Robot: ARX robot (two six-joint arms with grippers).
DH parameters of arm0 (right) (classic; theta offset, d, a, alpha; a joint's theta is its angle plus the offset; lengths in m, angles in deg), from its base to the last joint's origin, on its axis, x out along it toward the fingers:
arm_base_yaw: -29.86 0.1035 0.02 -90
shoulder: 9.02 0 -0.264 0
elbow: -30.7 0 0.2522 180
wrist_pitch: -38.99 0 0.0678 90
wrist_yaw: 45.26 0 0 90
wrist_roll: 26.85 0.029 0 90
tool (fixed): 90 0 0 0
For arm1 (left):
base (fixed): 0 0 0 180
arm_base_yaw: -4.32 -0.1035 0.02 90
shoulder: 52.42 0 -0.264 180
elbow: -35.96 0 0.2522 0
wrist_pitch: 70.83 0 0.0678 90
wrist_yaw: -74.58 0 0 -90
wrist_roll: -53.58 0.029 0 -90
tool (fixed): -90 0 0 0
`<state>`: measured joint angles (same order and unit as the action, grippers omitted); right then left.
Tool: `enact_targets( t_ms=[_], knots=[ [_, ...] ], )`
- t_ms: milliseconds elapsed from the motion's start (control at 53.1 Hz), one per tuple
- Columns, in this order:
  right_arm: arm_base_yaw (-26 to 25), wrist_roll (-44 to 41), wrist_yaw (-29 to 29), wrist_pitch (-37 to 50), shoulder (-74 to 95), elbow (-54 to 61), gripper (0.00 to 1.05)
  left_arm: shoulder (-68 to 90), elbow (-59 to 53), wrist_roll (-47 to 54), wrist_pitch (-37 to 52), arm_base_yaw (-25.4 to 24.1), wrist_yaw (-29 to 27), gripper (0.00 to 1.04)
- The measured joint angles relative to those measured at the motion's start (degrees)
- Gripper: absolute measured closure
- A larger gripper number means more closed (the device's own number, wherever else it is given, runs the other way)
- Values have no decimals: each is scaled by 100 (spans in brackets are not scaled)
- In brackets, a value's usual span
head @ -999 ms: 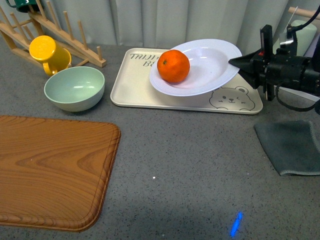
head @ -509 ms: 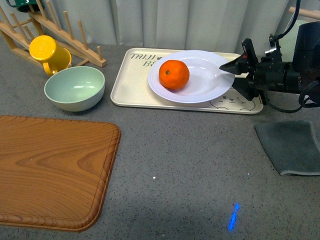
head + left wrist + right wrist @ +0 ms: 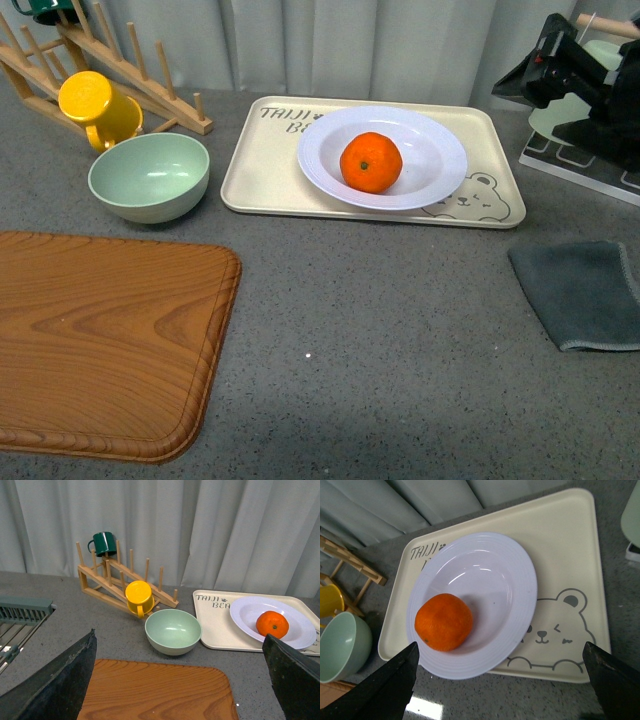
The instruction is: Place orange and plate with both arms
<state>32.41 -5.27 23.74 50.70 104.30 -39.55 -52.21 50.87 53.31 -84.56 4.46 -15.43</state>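
Note:
The orange lies in the hollow of the white plate. The plate rests flat on the beige bear tray. My right gripper hangs open at the far right, raised and clear of the plate's right rim. In the right wrist view the open gripper looks down on the orange and the plate, with nothing between the fingers. My left gripper is open and empty over the wooden board. It sees the orange and the plate far off. The front view does not show it.
A pale green bowl and a yellow mug stand left of the tray, by a wooden rack. A wooden cutting board fills the front left. A grey cloth lies at the right edge.
The right gripper held the tilted plate with the orange above the tray, set it flat, then opened and drew back up to the right. The orange rolled to the plate's middle.

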Motion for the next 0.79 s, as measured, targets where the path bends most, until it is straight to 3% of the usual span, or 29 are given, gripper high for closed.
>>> enact_targets(
  t_ms=[377,660,792],
  knots=[
    [348,-1779,2347,245,-2966,2647,9,0,0,0,0,0,0,6],
    [345,-2518,3351,-527,-5029,4081,9,0,0,0,0,0,0,6],
    [391,-2671,3469,-627,-5512,4330,9,0,0,0,0,0,0,6]
  ],
)
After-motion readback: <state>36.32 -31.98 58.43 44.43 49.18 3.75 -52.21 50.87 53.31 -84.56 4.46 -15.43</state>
